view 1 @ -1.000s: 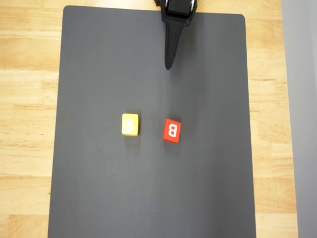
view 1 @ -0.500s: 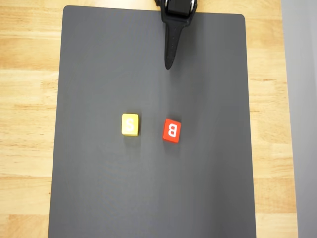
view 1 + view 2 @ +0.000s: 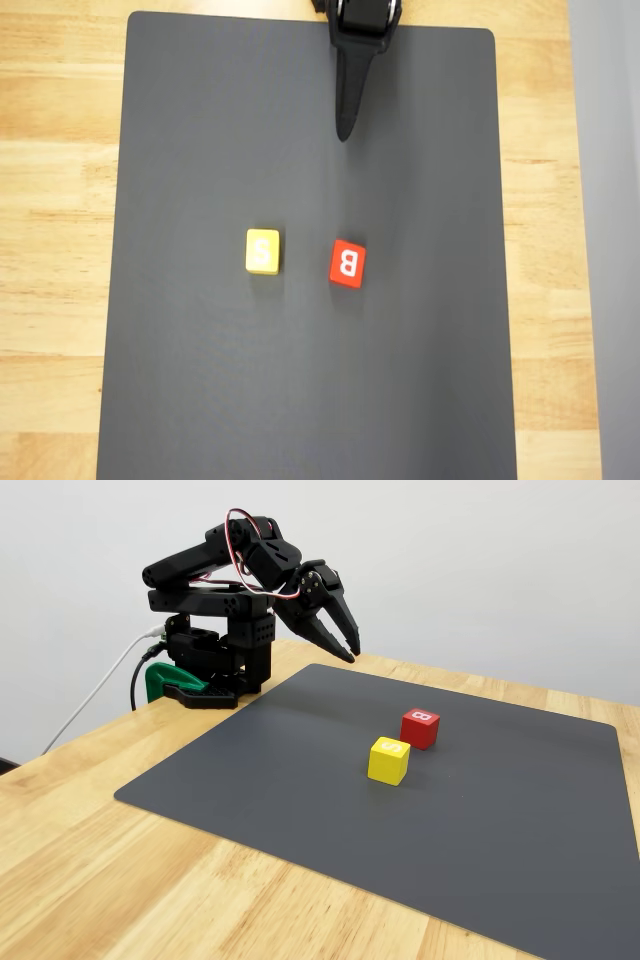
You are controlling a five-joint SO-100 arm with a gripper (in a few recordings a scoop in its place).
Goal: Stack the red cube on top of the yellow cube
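Observation:
The red cube (image 3: 347, 263) with a white "B" on top lies near the middle of the dark mat (image 3: 200, 120). The yellow cube (image 3: 263, 251) sits a short gap to its left in the overhead view, with a faint white letter on top. Both rest flat on the mat and do not touch. In the fixed view the yellow cube (image 3: 389, 760) is in front of the red cube (image 3: 421, 727). My black gripper (image 3: 345, 130) hangs above the mat's far edge, shut with nothing in it, well short of both cubes. Its fingertips point down in the fixed view (image 3: 349, 652).
The mat (image 3: 500, 820) lies on a light wooden table (image 3: 120, 880). The arm's base (image 3: 210, 670) is fixed by a green clamp (image 3: 165, 680) at the table's far edge, with a white cable running off to the left.
The gripper has shifted very slightly to the right in the overhead view. The cubes have not moved.

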